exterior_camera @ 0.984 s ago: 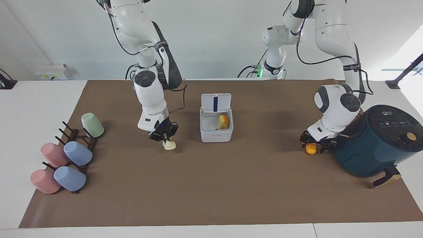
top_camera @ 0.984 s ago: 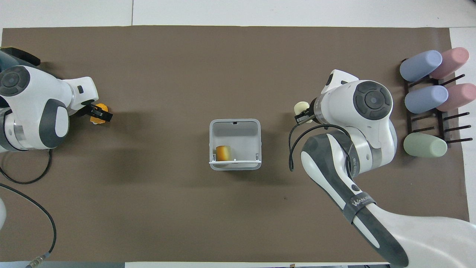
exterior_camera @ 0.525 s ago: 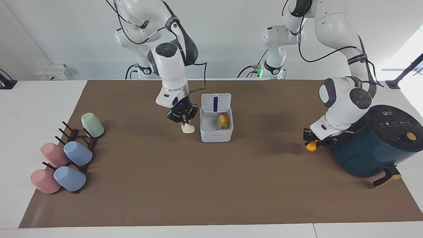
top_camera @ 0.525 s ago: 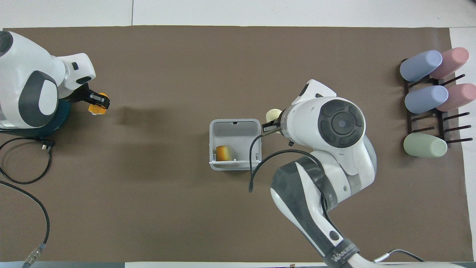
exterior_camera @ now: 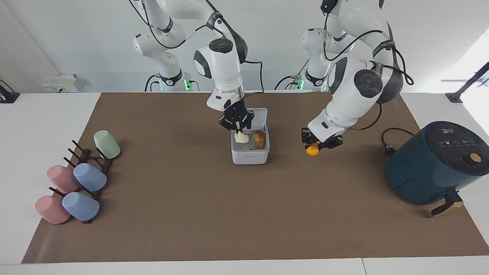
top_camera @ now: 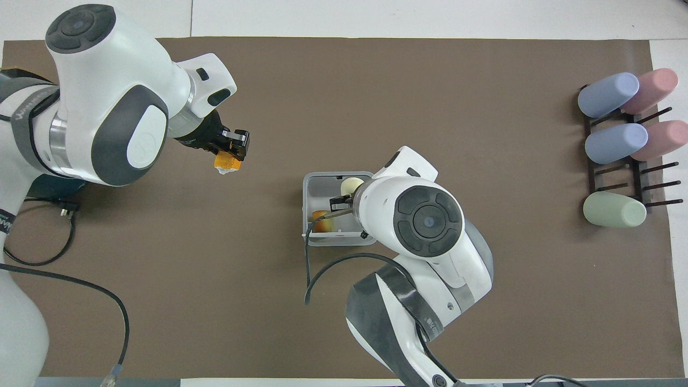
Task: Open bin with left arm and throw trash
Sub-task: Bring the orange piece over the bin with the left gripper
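Observation:
The white-grey bin [exterior_camera: 249, 157] stands mid-mat with its lid [exterior_camera: 260, 116] open and upright on the side nearer the robots. A yellow wedge [exterior_camera: 259, 140] lies inside it. My right gripper [exterior_camera: 237, 131] is over the bin's opening, shut on the cream shell-shaped lump [exterior_camera: 241, 138]. My left gripper [exterior_camera: 317, 144] is in the air over the mat between the bin and the air fryer, shut on the orange oblong [exterior_camera: 312, 150]. In the overhead view I see the bin [top_camera: 307, 188], the wedge [top_camera: 321, 221], the cream lump [top_camera: 352, 185], the left gripper [top_camera: 233, 152] and the orange oblong [top_camera: 226, 163].
The dark-teal air fryer [exterior_camera: 435, 164] stands at the left arm's end of the table, its cable [exterior_camera: 389, 142] lying on the mat. A rack of pastel cups [exterior_camera: 76, 179] stands at the right arm's end and shows in the overhead view [top_camera: 623, 145].
My right gripper carried the cream lump up from the mat to over the open bin. My left gripper lifted the orange oblong from beside the air fryer and moved it toward the bin.

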Robot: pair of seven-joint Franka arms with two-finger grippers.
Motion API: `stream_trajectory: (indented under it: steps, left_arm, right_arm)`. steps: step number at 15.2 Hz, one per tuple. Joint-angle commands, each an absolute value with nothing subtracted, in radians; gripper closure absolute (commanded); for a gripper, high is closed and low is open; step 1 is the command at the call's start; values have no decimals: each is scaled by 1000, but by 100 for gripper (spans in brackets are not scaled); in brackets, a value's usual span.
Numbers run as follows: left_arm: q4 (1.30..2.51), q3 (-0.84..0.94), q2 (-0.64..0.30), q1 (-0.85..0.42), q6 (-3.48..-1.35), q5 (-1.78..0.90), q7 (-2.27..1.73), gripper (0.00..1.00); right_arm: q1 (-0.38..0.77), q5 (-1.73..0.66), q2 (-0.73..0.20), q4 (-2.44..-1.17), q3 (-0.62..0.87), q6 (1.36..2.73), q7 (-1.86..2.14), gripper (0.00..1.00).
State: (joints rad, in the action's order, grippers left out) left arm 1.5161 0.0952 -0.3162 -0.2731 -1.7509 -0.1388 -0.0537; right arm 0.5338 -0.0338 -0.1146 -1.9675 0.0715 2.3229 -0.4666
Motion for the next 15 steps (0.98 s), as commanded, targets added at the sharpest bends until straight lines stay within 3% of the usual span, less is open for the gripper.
stream_trajectory:
  steps: [1, 2, 4, 9, 12, 15]
  left_arm:
    - [1508, 89, -310, -287, -1726, -166, -81, 100]
    - [1506, 90, -310, -288, -1726, -167, -86, 100]
    - [1506, 92, -311, -288, -1726, -170, -86, 100]
    - [1506, 101, -310, -288, -1727, -196, -101, 100]
    - [1503, 164, -310, -302, -1750, -198, -208, 100]
    - [1523, 175, -299, -403, -1857, -196, -317, 100]
  right_arm:
    - [537, -60, -121, -1959, 78, 2335, -480, 56]
    - [537, -60, -121, -1959, 78, 2335, -480, 13]
    - [537, -60, -121, -1959, 78, 2335, -483, 1]
    - [519, -48, -106, -1942, 69, 2283, -479, 0]
    - [405, -41, -80, -1944, 69, 2260, -459, 0]
    - [319, -20, -58, -1944, 66, 2253, -436, 0]
